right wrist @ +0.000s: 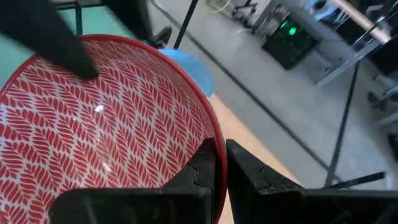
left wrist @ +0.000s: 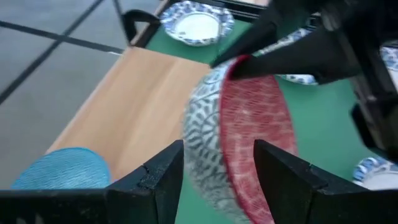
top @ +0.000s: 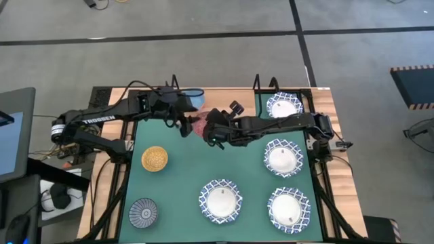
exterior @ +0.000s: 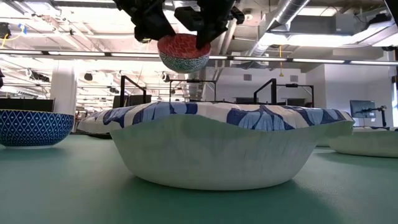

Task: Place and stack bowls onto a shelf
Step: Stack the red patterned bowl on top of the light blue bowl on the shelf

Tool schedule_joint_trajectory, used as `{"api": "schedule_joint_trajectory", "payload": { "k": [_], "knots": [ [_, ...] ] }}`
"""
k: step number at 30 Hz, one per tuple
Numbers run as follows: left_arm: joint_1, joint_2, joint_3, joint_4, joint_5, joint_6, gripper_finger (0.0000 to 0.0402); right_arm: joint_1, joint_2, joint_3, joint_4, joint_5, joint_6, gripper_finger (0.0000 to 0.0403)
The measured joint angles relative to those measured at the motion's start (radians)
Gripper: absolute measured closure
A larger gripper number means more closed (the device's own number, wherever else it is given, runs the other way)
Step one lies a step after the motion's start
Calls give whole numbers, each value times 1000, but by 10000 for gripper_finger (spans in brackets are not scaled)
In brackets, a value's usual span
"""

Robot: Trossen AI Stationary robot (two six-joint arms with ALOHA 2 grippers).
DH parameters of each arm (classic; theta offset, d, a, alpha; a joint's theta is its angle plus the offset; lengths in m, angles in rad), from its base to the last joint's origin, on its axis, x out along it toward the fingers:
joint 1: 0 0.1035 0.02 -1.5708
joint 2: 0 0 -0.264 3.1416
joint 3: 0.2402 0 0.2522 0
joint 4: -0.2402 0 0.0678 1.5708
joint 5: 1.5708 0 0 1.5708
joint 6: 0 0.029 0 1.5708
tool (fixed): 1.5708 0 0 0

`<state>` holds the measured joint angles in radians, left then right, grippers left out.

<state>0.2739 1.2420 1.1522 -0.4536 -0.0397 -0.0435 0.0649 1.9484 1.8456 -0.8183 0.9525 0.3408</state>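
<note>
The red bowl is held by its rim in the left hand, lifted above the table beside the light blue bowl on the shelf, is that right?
Not quite: the right hand pinches the rim of the red bowl, as the right wrist view shows. The left hand is open around it. It is lifted above the table, near the light blue bowl on the shelf.

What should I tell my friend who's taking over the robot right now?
Right gripper: fingers shut on the red bowl's rim, holding it in the air near the shelf.
Left gripper: fingers open on either side of that bowl, not gripping.
Done: light blue bowl sits on the shelf.
Left: red bowl, yellow bowl, striped dark-blue bowl, and four white bowls with blue rims, all on the green mat.
</note>
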Motion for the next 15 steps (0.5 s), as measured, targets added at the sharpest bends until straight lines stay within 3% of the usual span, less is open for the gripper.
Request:
{"api": "schedule_joint_trajectory", "payload": {
  "k": [3,7,15],
  "knots": [
    [1,16,0,-10,6,5,221,0,0,20,9,4,-59,360],
    [0,47,0,-2,-66,4,232,-1,0,31,70,14,-137,360],
    [4,58,0,19,-167,5,342,-3,2,49,83,30,-124,343]
  ]
}}
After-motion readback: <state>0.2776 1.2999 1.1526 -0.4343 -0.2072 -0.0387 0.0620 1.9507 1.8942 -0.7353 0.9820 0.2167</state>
